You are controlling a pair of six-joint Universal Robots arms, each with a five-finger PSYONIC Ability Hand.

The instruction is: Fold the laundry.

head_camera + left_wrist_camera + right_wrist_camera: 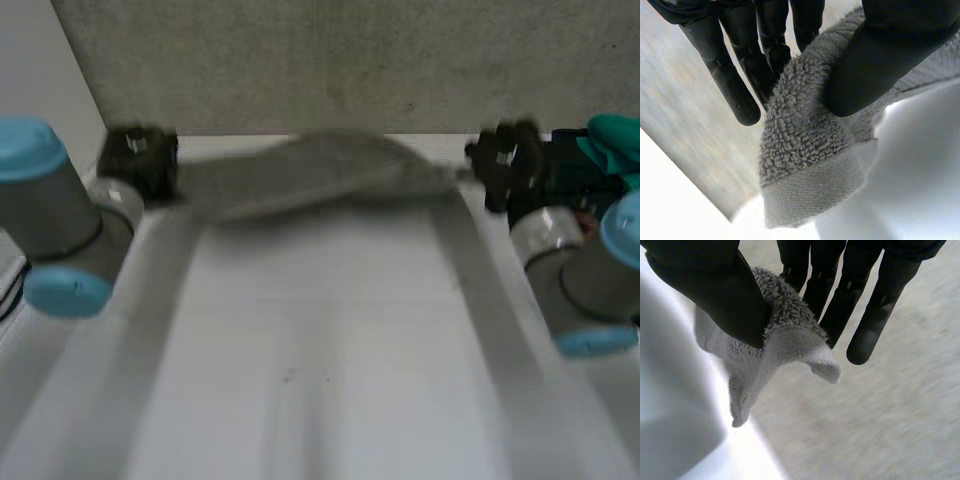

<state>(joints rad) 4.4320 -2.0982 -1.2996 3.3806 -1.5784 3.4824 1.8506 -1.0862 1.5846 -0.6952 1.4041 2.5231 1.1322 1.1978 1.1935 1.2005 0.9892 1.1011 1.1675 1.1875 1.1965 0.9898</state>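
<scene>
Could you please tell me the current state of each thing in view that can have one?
Towel: stretched out sideways, held by a corner at each end.
Left hand: shut on one towel corner, pinched between thumb and fingers.
Right hand: shut on the other corner, pinched the same way.
Teal item: beside the right hand, held by neither.

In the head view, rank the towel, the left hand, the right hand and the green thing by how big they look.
Largest: the grey towel, stretched between both hands.
Next: the left hand and right hand, which look alike, so unranked.
Smallest: the green thing, though the view's edge cuts it.
</scene>
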